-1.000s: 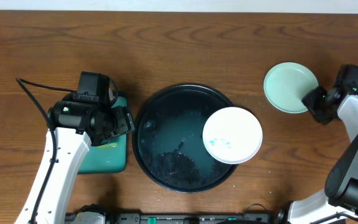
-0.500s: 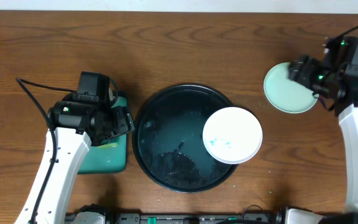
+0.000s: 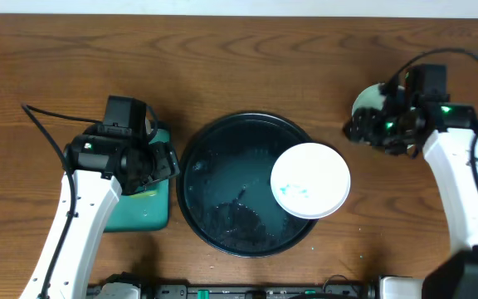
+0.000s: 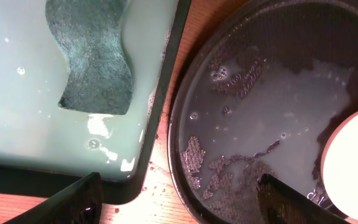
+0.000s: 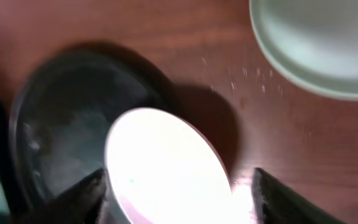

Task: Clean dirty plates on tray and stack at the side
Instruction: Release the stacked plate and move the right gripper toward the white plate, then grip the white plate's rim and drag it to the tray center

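Nearest on the left, sponge (image 4: 95, 62) lying in the soapy teal-green tray (image 3: 139, 214), left tool (image 4: 179, 202) hanging over its right edge, fingers wide apart and empty. In the middle, black tray (image 3: 222, 224) with wet foam; white plate (image 3: 309, 180) resting over its right rim, teal smear not yet wiped. Farther right, right tool (image 5: 178, 196) now swung away from the mint-green plate (image 5: 322, 43) toward the white one, fingers spread, holding nothing. Mint-green plate left on the surface (image 3: 239, 58) at the far right, probably done; white plate likely next. Sponge and foam plain only in the left wrist view; teal smear only from overhead, lost in glare at the right wrist.
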Action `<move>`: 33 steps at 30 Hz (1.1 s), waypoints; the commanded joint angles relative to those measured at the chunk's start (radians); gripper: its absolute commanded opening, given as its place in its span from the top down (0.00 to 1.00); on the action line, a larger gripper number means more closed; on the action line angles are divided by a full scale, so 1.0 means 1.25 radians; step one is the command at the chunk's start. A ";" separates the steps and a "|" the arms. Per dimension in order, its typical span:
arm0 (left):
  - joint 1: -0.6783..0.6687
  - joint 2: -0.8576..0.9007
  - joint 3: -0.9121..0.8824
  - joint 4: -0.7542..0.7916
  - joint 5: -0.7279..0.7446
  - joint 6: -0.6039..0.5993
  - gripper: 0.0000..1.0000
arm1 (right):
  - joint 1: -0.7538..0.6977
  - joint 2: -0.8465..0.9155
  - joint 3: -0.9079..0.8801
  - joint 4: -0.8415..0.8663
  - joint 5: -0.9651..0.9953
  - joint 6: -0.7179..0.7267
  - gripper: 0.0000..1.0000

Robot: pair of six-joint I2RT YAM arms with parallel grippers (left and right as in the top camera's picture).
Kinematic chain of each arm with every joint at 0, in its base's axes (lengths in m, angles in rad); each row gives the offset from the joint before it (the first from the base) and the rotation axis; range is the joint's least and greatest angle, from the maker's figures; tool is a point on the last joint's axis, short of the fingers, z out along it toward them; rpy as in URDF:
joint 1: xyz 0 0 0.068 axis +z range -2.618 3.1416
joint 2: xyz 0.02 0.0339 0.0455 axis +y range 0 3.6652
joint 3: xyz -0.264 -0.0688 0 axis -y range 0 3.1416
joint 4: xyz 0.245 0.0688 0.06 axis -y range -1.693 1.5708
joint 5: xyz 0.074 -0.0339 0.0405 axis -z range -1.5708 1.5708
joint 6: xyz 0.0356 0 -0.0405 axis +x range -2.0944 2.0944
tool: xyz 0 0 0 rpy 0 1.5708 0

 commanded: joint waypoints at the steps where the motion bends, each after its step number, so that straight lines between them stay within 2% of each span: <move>1: -0.002 0.002 -0.005 -0.003 -0.002 0.002 0.21 | 0.008 0.035 -0.056 0.017 0.004 -0.006 0.39; 16: -0.002 0.002 -0.005 -0.003 -0.002 0.002 0.21 | 0.014 0.049 -0.240 0.159 0.001 -0.005 0.39; 19: -0.002 0.002 -0.005 -0.003 -0.002 0.002 0.20 | 0.014 0.049 -0.269 0.195 -0.002 0.006 0.42; 23: -0.002 0.002 -0.005 -0.003 -0.002 0.002 0.21 | 0.015 0.049 -0.286 0.227 -0.002 0.022 0.54; 26: -0.002 0.002 -0.005 -0.003 -0.002 0.002 0.20 | 0.016 0.049 -0.287 0.233 -0.001 0.025 0.70; 33: -0.002 0.002 -0.005 -0.003 -0.002 0.002 0.20 | 0.017 0.049 -0.287 0.234 -0.001 0.031 0.82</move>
